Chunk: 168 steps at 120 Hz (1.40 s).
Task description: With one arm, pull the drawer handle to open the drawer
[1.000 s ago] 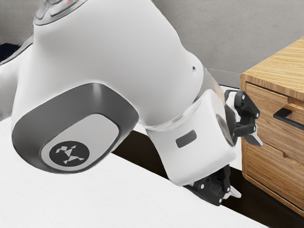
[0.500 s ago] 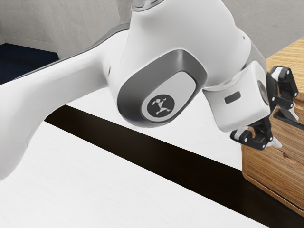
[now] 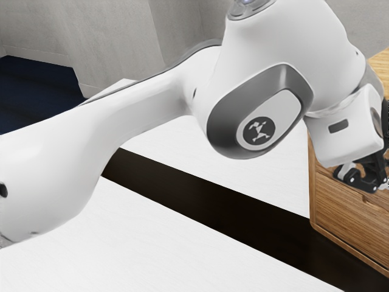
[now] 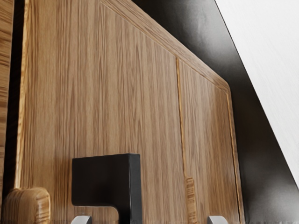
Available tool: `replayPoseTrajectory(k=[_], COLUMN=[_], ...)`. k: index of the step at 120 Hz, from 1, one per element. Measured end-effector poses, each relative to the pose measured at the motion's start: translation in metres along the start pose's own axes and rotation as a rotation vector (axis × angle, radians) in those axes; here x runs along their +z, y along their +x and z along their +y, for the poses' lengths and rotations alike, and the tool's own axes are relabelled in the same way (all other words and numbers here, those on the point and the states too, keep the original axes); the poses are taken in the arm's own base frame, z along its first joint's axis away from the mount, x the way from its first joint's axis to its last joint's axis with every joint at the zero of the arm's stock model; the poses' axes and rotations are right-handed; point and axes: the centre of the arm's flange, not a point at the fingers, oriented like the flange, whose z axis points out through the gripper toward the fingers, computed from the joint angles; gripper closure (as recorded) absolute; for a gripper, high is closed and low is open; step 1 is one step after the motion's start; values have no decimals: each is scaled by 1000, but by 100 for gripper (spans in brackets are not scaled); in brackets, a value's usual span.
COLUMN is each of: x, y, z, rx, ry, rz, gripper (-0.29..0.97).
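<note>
The wooden cabinet stands at the exterior view's right edge, mostly behind my white arm. My gripper is up against its front, partly cut off by the picture's edge. In the wrist view the drawer front is very close, with the black handle just ahead of my hand. Two pale fingertips stand wide apart, and the handle lies between them, nearer one tip. The gripper is open and neither finger presses on the handle.
A black strip crosses the white table top toward the cabinet's base. A rounded wooden knob sits beside the handle. My arm's big white links span the scene from the exterior view's left.
My arm has swung toward the exterior view's right and risen. The gripper went from close to the cabinet to right against the drawer front, covering the handle there.
</note>
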Motion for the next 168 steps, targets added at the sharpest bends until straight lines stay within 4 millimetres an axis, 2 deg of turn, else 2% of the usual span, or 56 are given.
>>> replayPoseTrajectory(k=[12, 30, 46, 70, 78, 106, 136, 168], x=[6, 11, 9, 4, 0, -28, -40, -62], y=[-17, -19, -16, -8, -6, 2, 9, 11], z=[-2, -1, 1, 17, 23, 50, 80, 118], rx=[-11, -2, 6, 25, 29, 36, 49, 43], ry=[-12, -24, -26, -37, -38, -13, -3, 2], rz=[-23, -26, -26, -39, -44, -63, -88, -135], gripper=[39, 31, 55, 76, 79, 77, 76, 75])
